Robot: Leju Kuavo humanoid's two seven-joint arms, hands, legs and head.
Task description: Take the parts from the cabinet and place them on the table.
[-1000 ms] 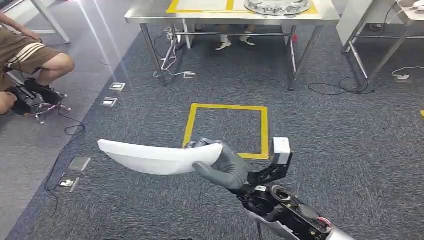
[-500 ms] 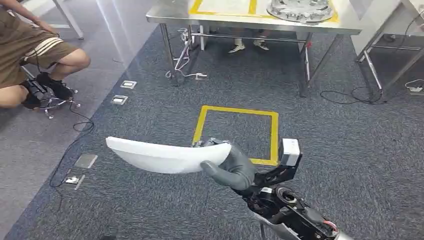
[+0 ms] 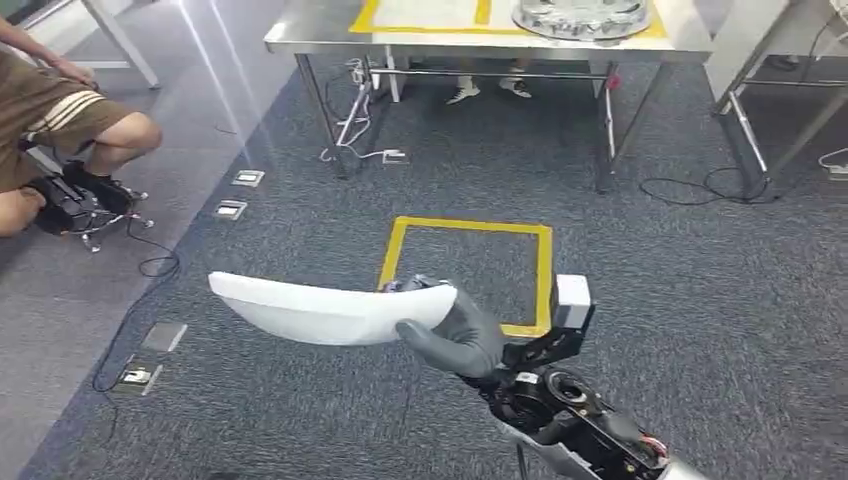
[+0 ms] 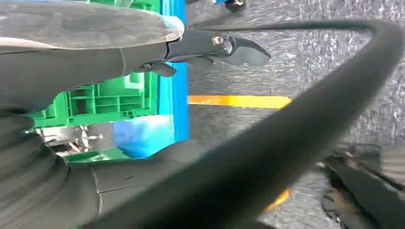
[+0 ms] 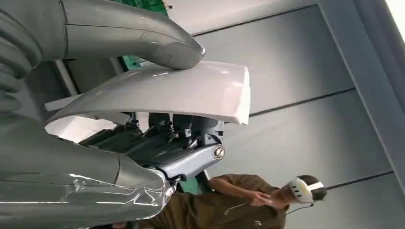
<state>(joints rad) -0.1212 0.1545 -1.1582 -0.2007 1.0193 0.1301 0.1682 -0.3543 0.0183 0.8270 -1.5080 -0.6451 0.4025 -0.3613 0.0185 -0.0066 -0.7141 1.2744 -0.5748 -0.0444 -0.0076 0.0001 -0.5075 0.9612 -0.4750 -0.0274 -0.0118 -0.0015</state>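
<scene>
Right hand point(image 3: 455, 335) grips white curved part point(image 3: 325, 308) at one end, thumb on top; long end sticks out unsupported. Part held above carpet, well short of steel table point(image 3: 330, 30). Looks light, stiff, smooth, likely slippery; hold nearer middle. Left hand point(image 4: 71, 71): fingers' state unclear.

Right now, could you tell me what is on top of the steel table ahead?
On the steel table lie a yellow taped rectangle and a round metal part beside it. The frame's edge cuts off the tabletop's far side.
</scene>
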